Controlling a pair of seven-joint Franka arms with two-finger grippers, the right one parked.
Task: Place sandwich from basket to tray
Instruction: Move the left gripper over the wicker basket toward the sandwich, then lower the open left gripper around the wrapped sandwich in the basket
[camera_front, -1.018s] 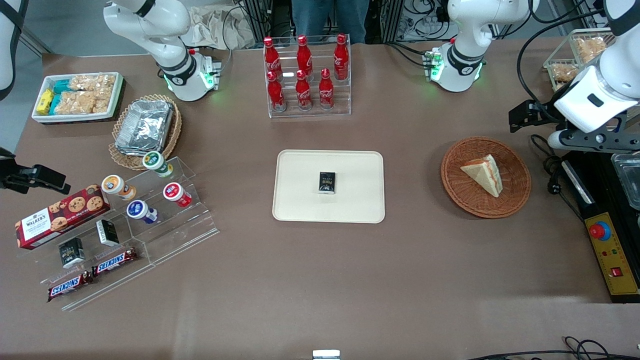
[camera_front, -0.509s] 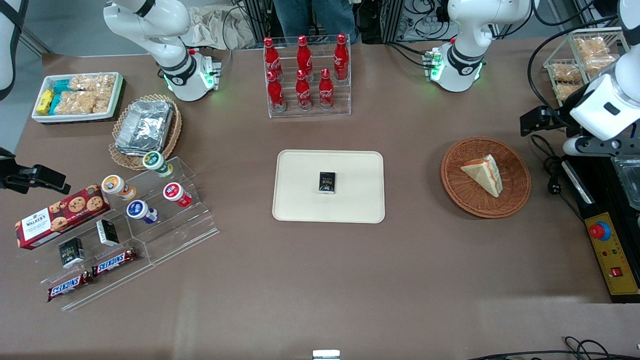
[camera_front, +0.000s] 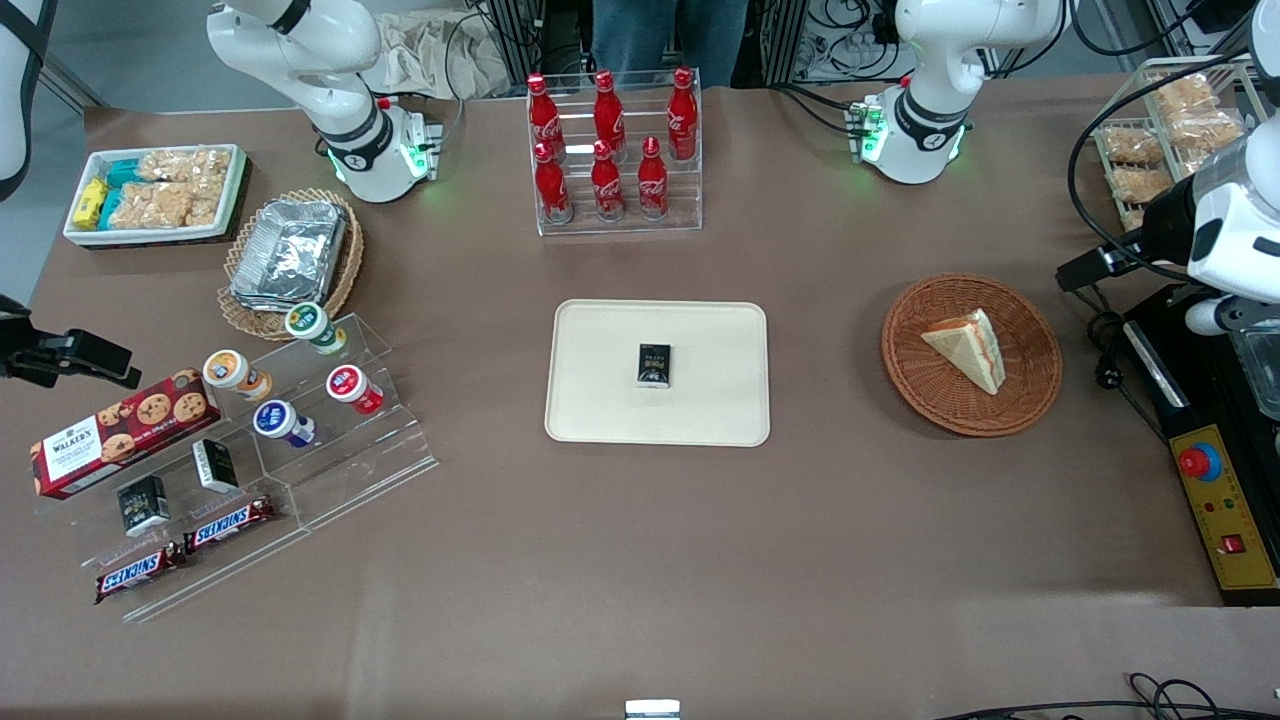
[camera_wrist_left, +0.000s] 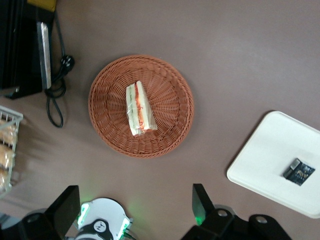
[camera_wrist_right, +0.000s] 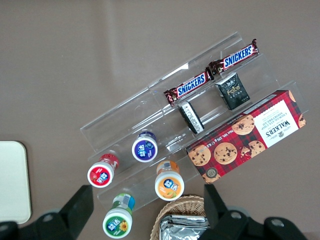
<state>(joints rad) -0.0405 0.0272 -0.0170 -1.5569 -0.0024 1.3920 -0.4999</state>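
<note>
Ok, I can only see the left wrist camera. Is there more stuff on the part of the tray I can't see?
Observer: No, the tray holds only the small black box.
Operator: What's near the tray?
Observer: A rack of red cola bottles, farther from the front camera.
Operator: Is the gripper low down?
Observer: No. The gripper hangs open, high above the working arm's end of the table; the sandwich lies in the basket.

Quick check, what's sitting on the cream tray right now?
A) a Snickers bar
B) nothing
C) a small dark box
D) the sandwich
C: a small dark box lies on the tray; the sandwich is in the basket, and the gripper is open above it.
</note>
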